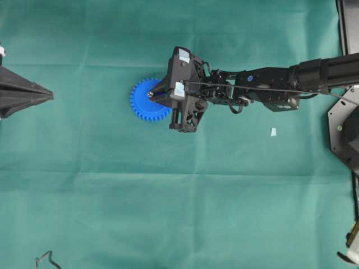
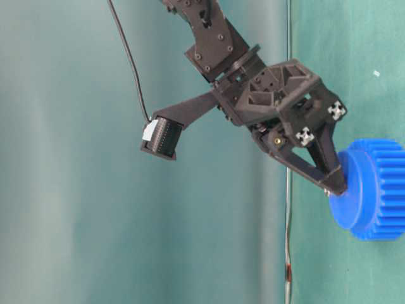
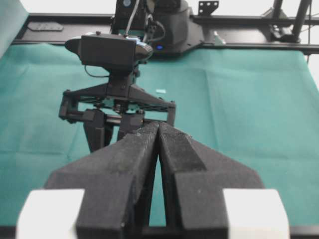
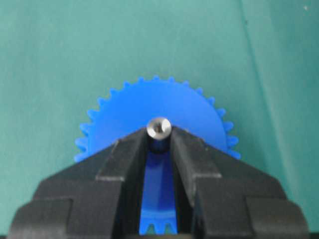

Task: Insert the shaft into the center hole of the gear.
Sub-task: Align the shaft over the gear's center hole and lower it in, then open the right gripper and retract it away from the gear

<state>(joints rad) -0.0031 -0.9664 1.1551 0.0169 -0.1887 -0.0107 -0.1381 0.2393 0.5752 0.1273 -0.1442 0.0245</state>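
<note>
The blue gear [image 1: 147,101] lies flat on the green cloth; it also shows in the table-level view [image 2: 373,190] and the right wrist view [image 4: 154,107]. My right gripper [image 1: 151,94] is shut on the shaft [image 4: 159,127], a small silvery pin held upright at the fingertips over the middle of the gear's face. In the table-level view the fingertips [image 2: 336,183] touch the gear's raised hub. The center hole is hidden under the pin and fingers. My left gripper [image 1: 49,95] is shut and empty at the left edge, well apart from the gear; its closed tips show in the left wrist view [image 3: 158,127].
A small white scrap [image 1: 273,132] lies on the cloth right of the gear, under the right arm [image 1: 280,84]. A cable end [image 1: 47,259] lies at the bottom left. Black frame parts [image 1: 345,129] stand at the right edge.
</note>
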